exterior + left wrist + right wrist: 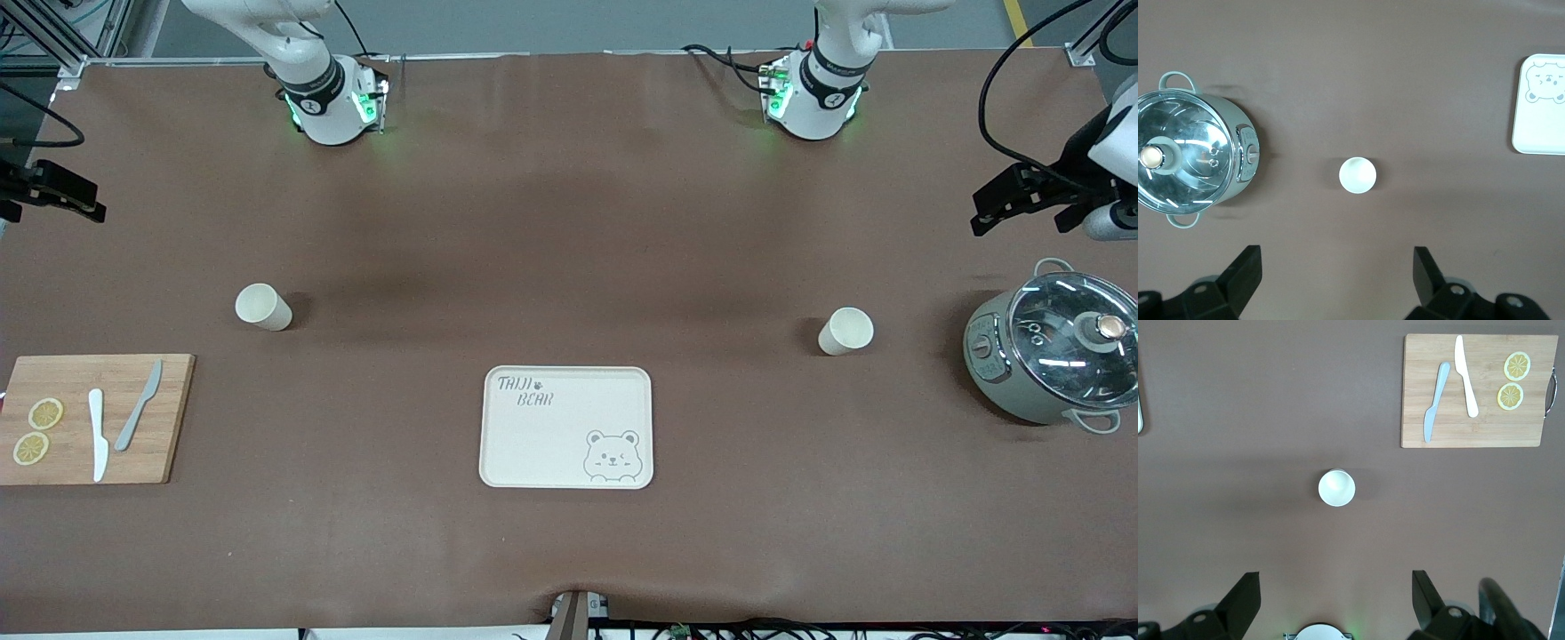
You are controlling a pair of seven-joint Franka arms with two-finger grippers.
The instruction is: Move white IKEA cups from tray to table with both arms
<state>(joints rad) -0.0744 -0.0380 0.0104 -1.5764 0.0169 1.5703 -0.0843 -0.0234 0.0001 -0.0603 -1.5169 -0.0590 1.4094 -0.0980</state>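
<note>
Nearest the camera, the tray (pixel 567 428) lay bare on the desk (pixel 569 231). Farther off, both white IKEA cups stood upright on the brown sheet: one cup (pixel 263 307) toward the right arm's end, the other cup (pixel 845 331) toward the left arm's. They looked light, stiff and smooth, best pinched across the rim. High above, the right gripper (pixel 1331 600) and left gripper (pixel 1337 277) each hung over its cup, fingers spread and empty.

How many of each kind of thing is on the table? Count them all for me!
Cups: 2
Tray: 1
Cutting board: 1
Knives: 2
Lemon slices: 2
Pot with glass lid: 1
Total: 9
</note>
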